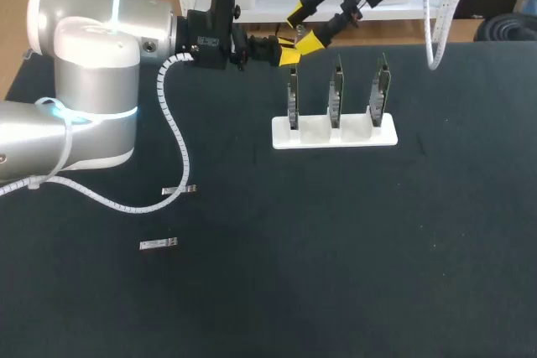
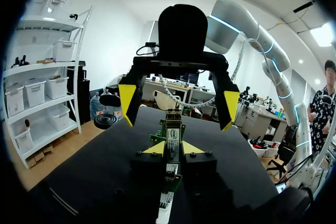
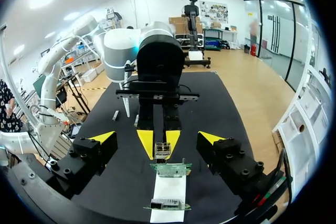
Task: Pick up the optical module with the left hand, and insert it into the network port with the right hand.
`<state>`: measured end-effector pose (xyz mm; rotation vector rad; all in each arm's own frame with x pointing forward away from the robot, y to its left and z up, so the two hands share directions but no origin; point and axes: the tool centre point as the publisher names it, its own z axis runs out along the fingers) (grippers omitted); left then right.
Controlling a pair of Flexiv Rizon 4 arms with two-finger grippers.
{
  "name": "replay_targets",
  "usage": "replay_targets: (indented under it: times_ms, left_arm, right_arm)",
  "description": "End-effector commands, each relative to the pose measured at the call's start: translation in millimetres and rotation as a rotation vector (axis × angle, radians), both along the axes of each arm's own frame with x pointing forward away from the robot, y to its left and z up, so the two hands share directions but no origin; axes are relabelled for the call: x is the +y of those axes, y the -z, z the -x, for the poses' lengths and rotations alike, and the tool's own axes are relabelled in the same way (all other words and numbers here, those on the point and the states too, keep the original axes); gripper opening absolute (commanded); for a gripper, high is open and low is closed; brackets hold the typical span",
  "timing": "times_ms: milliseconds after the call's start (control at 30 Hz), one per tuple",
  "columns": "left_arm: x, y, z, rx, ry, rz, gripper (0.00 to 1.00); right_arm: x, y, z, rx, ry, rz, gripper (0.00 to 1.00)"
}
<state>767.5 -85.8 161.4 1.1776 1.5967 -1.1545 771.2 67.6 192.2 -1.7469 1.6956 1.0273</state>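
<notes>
Left claw [image 2: 173,148] gripped optical module [image 2: 172,136], print on it too small to read; my right claw [image 3: 157,138] stood wide open facing it, near white board stand [image 1: 334,134].

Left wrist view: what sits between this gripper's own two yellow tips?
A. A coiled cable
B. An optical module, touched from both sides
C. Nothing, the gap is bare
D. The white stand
B: the optical module stands between the left gripper's yellow tips, which press on it from both sides, while the right gripper hangs open just ahead of it.
</notes>
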Motion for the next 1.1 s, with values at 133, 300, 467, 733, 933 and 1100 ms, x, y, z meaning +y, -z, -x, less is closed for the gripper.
replay_targets:
  times_ms: [133,300,467,733,933,1100]
  left_arm:
    - [-0.2,1.0,-1.3,-0.001,0.002,0.002,0.00]
    - [-0.2,1.0,-1.3,-0.001,0.002,0.002,0.00]
    - [-0.2,1.0,-1.3,-0.001,0.002,0.002,0.00]
    - [-0.2,1.0,-1.3,-0.001,0.002,0.002,0.00]
    - [-0.2,1.0,-1.3,-0.001,0.002,0.002,0.00]
    - [-0.2,1.0,-1.3,-0.001,0.002,0.002,1.00]
  right_arm:
    - [-2.4,-1.7,2.0,-0.007,0.012,0.005,1.00]
    - [-4.4,-1.9,3.3,-0.008,0.016,0.005,0.84]
    - [-5.0,-1.6,4.1,-0.004,0.017,0.007,0.00]
    - [-5.6,-1.6,4.7,-0.007,0.025,0.009,0.00]
    - [-6.7,-2.2,4.2,-0.008,0.031,0.013,0.00]
    - [-7.8,-2.5,4.1,-0.009,0.035,0.014,0.00]
